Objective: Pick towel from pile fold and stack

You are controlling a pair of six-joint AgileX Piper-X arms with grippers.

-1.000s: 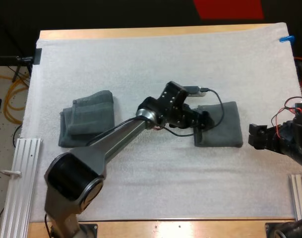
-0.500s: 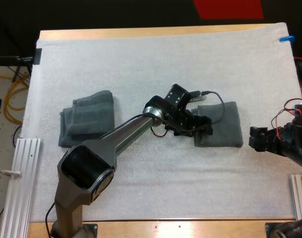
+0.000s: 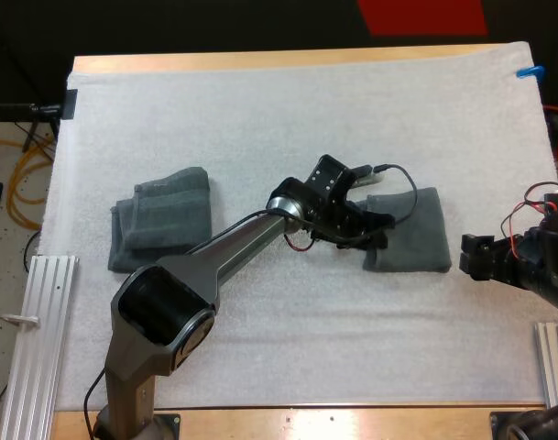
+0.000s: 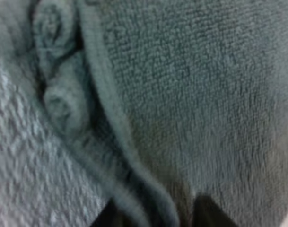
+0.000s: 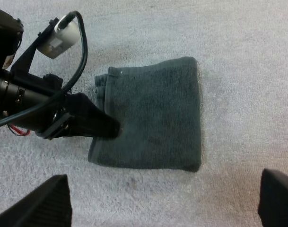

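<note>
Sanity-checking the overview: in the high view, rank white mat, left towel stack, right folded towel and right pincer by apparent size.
1. white mat
2. towel stack
3. folded towel, only slightly smaller, partly hidden by the left arm
4. right pincer, smallest

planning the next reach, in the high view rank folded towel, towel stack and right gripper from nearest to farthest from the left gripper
1. folded towel, right of centre; the left gripper is at its left edge.
2. right gripper, jaws open, at the mat's right side.
3. towel stack, far off on the mat's left side.
</note>
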